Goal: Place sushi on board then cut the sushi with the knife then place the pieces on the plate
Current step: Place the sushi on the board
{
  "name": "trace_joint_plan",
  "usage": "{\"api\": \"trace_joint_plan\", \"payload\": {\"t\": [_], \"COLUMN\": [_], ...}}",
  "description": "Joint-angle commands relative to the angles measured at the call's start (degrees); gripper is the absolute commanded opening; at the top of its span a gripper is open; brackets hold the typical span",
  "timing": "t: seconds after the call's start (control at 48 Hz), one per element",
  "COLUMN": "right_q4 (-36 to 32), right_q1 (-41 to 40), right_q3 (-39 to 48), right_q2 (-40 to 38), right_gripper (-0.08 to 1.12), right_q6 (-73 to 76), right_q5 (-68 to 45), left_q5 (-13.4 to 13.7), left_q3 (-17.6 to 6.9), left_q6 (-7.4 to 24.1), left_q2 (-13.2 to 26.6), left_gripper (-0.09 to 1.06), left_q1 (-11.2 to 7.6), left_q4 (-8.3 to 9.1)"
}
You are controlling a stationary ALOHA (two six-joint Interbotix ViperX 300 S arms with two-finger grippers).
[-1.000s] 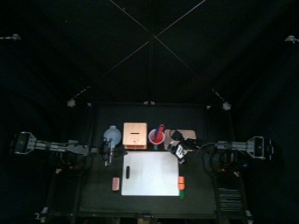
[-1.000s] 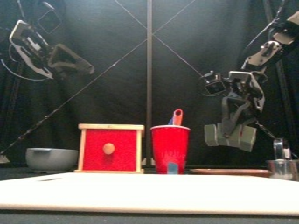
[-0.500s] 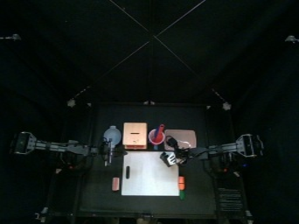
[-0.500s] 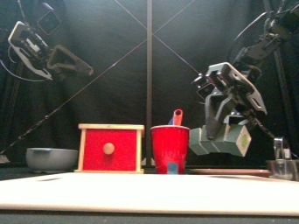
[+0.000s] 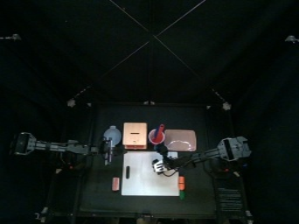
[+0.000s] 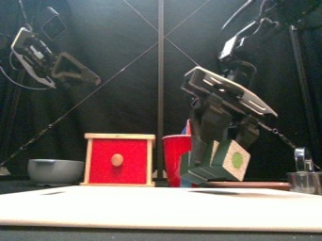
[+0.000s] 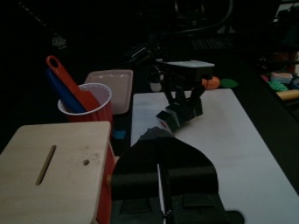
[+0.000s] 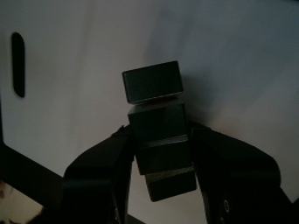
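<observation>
My right gripper [image 5: 165, 164] is shut on the dark green sushi roll [image 6: 224, 158] and holds it steeply tilted, low over the white board [image 5: 142, 179] near its back right part. From the right wrist the roll [image 8: 155, 83] sticks out past the jaws of my right gripper [image 8: 160, 133], with the board [image 8: 233, 52] behind it. The red cup [image 5: 156, 136] with a blue and a red knife [image 7: 59, 77] stands behind the board. The pink tray [image 5: 184, 139] lies to the cup's right. My left gripper [image 5: 105, 152] rests at the left, shut and empty.
A wooden box [image 5: 135, 133] with a red drawer front stands left of the cup, and a blue-grey bowl [image 6: 56, 170] beyond it. The metal cutter [image 6: 302, 179] sits at the right. Small toy foods lie beside the board on its left [image 5: 115, 183] and right [image 5: 181, 182].
My right gripper carried the sushi roll from above the pink tray leftward, forward and down over the board. The left arm stayed still.
</observation>
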Motion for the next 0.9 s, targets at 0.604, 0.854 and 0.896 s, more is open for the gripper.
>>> {"api": "trace_joint_plan", "payload": {"t": [0.604, 0.854, 0.896], "right_q4": [-7.65, -5.45, -5.36], "right_q1": [5.63, 5.54, 5.54], "right_q3": [-19.95, -25.40, -25.93], "right_q2": [10.99, 14.77, 15.12], "right_gripper": [0.59, 0.60, 0.61], "right_q6": [26.10, 25.40, 25.31], "right_q5": [23.82, 30.67, 31.20], "left_q5": [-0.09, 0.09, 0.09], "left_q3": [-0.62, -0.26, -0.26], "left_q6": [0.18, 0.18, 0.18], "left_q2": [0.09, 0.09, 0.09], "left_gripper": [-0.02, -0.02, -0.02], "left_q1": [0.62, 0.62, 0.53], "left_q4": [0.18, 0.18, 0.18]}}
